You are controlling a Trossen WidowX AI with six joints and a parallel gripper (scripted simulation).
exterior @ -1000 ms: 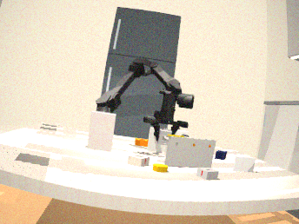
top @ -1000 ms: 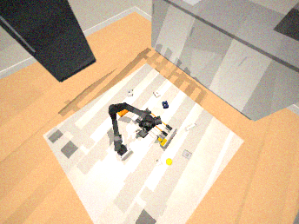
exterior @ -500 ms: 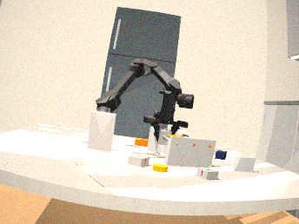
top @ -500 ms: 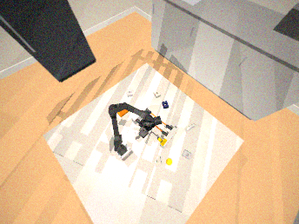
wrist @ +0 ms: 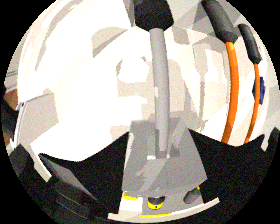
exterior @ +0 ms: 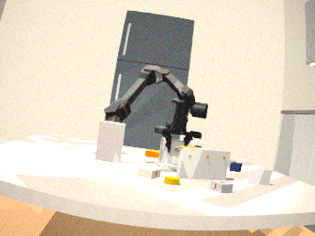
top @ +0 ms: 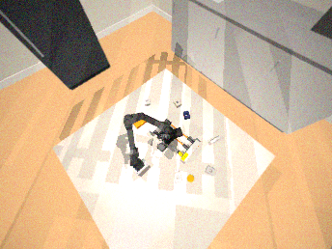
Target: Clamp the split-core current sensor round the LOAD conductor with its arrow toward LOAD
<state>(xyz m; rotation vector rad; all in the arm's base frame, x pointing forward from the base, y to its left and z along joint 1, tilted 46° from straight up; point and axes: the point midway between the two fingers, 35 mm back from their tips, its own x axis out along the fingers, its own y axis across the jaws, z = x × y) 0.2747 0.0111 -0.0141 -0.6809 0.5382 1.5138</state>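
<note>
Dark grey jointed arm [exterior: 137, 86] arches over the middle of the square white table [exterior: 69, 185]. Its black parallel-jaw gripper [exterior: 171, 141] points straight down. Jaws clamped on something and held apart by it; judged to be the grey split-core current sensor [wrist: 156, 160], whose blocky body fills the lower middle of the wrist view.

Sensor sits near table centre, at the run of conductors. In the wrist view a plain grey rod [wrist: 160, 78] runs up from the sensor to a dark end cap [wrist: 151, 6]. Two orange cables [wrist: 235, 85] with black sleeves curve away on the right. Cannot tell which conductor carries the LOAD mark; no lettering legible. Arrow on the sensor not visible either.

Step in hand, as I judge it: squeezing the core shut. To do it well:
- keep the squeeze square across the hinge, wrist vertical;
- hold until the halves meet flush, then release without dragging the sensor along the rod;
- confirm arrow direction before release.

Other items:
- white rectangular upright block [exterior: 111, 140], matte, toward the left edge;
- white box with orange dots [exterior: 204, 163], toward the front edge;
- flat yellow disc [exterior: 172, 180] in front of it;
- small blue cube [exterior: 235, 166] toward the right edge.
</note>
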